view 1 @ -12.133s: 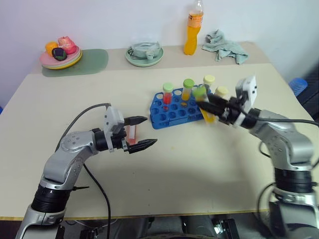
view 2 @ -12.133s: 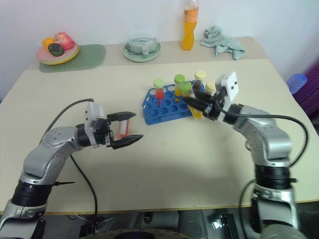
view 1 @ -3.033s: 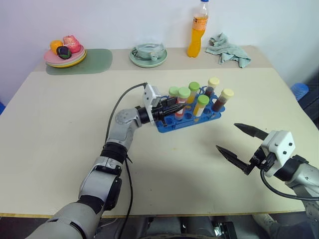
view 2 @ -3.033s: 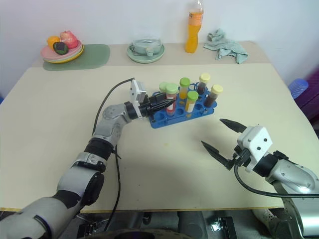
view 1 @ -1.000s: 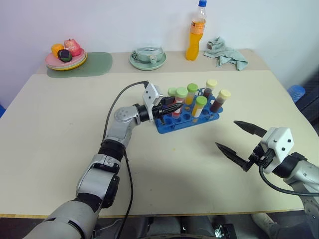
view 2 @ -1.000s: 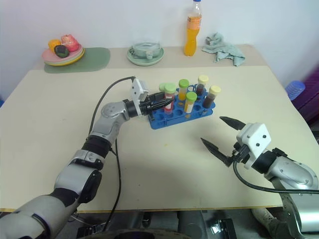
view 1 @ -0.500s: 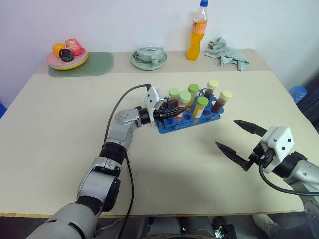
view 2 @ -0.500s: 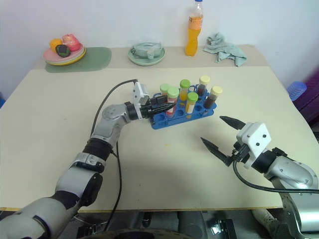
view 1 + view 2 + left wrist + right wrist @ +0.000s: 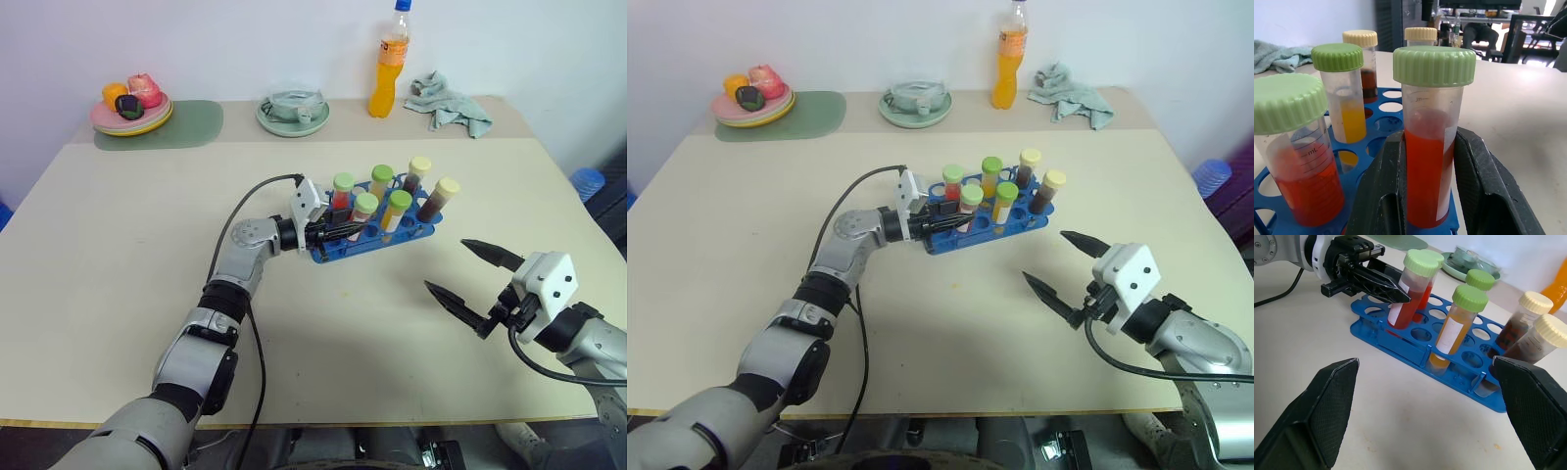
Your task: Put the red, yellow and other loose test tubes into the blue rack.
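Left wrist view, left claw (image 9: 1425, 196) clamped on green-capped red tube (image 9: 1431, 142) seated in blue rack (image 9: 377, 238), "mL" scale legible, right eye view, right claw (image 9: 1080, 277) spread apart over surface (image 9: 950, 333).

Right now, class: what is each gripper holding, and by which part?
The left gripper grips a green-capped red tube by its lower body, seated in the blue rack. The right gripper holds nothing.

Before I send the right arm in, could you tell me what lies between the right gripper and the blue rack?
Bare tabletop: in the left eye view nothing lies between the right gripper and the blue rack.
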